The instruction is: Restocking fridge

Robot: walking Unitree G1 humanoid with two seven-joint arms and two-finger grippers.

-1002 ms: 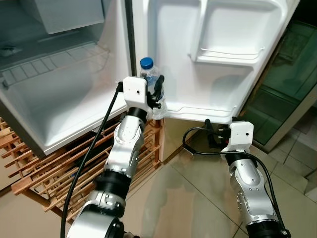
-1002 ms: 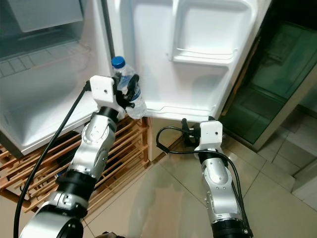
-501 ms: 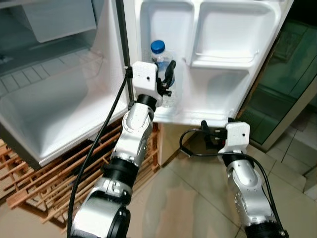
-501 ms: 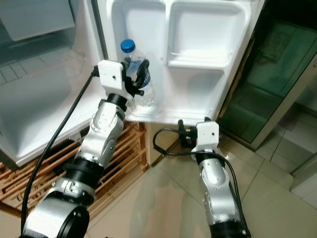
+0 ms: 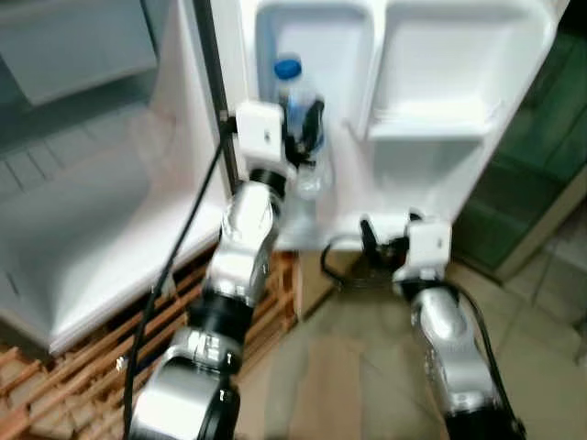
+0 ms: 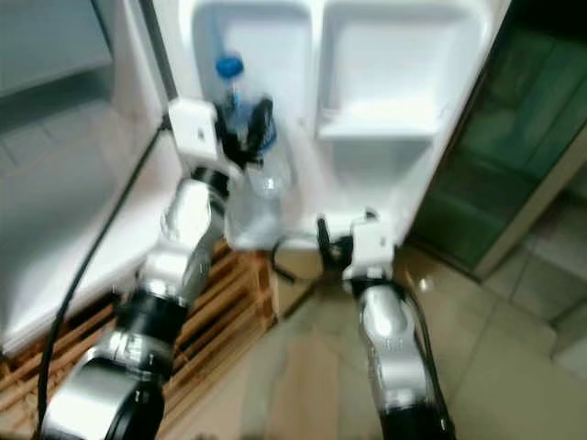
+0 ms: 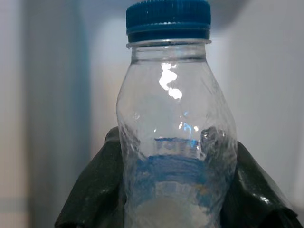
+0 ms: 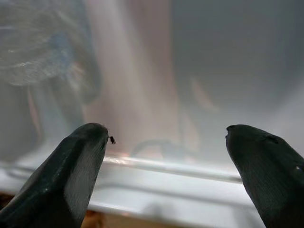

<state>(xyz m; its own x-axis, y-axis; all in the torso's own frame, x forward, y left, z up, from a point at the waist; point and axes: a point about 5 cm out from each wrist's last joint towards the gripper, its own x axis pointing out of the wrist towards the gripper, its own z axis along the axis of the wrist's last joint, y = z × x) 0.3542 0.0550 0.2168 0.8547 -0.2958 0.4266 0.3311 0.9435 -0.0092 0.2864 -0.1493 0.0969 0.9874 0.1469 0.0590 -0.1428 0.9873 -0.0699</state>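
My left gripper (image 5: 303,137) is shut on a clear plastic water bottle (image 5: 300,128) with a blue cap (image 7: 168,19). It holds the bottle upright in front of the left compartment of the open fridge door (image 5: 431,82). In the left wrist view both black fingers (image 7: 90,190) press the bottle's (image 7: 175,142) sides. My right gripper (image 5: 385,246) is open, low beside the door's bottom edge, with nothing between its fingers (image 8: 66,175).
The fridge's white interior (image 5: 83,211) stands open at the left. A wooden slatted rack (image 5: 83,367) lies under it. Tiled floor (image 5: 321,376) spreads below the arms. A dark green glass cabinet (image 5: 541,156) stands at the right.
The whole picture has shifted and blurred as the camera moved closer. My left gripper has carried the bottle higher, up to the door's left compartment. The right gripper stays open and low.
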